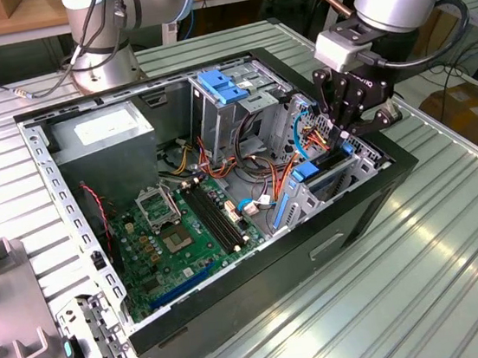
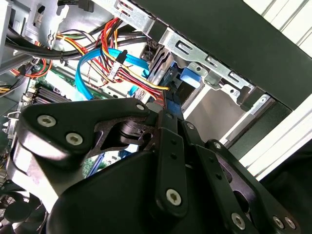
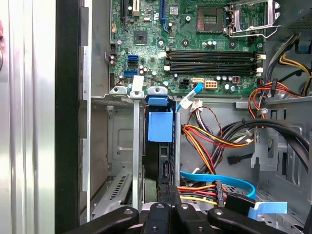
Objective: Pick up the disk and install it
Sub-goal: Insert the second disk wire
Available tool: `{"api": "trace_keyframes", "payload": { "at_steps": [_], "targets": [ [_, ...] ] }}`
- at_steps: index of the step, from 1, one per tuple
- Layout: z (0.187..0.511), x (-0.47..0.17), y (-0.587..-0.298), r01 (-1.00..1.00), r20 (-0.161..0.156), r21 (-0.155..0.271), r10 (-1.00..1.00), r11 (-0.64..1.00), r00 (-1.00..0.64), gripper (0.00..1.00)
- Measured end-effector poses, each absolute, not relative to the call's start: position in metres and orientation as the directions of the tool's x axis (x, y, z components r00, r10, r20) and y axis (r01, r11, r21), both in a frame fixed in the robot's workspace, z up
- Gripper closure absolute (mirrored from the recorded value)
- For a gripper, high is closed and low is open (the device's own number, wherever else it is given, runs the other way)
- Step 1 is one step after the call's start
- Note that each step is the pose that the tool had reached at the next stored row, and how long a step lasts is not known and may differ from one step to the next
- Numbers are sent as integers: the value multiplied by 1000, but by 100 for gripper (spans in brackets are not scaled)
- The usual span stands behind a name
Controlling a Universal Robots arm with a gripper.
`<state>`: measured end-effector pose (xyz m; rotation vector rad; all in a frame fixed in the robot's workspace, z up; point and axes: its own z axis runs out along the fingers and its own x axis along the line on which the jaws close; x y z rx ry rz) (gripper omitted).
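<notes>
Disk (image 3: 159,146): stood on edge in the metal drive bay (image 3: 124,146) at the computer case (image 1: 264,311) corner, blue rails lined with the bay's guides, apparently so as to slide in. Lay directly below the gripper (image 1: 343,128). Gripper shut at the disk's upper edge, not gripping it. Blue data cable (image 2: 90,73) looped just beside.

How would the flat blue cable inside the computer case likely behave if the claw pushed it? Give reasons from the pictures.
The flat blue cable is probably floppy: it sweeps in a loose curve in both wrist views. It looks thin and ribbon-like, so likely light. It would probably bend aside rather than slide, lying among the coloured wires.
</notes>
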<state>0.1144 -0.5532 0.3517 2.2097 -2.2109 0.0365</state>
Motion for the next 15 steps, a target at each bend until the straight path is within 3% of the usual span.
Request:
{"api": "trace_keyframes", "payload": {
  "at_steps": [10, 15],
  "targets": [
    [352, 99, -553, -1000, 28, -7, -1000, 1, -1, 89],
    [383, 99, -551, -1000, 30, -7, -1000, 0, -1, 89]
  ]
}}
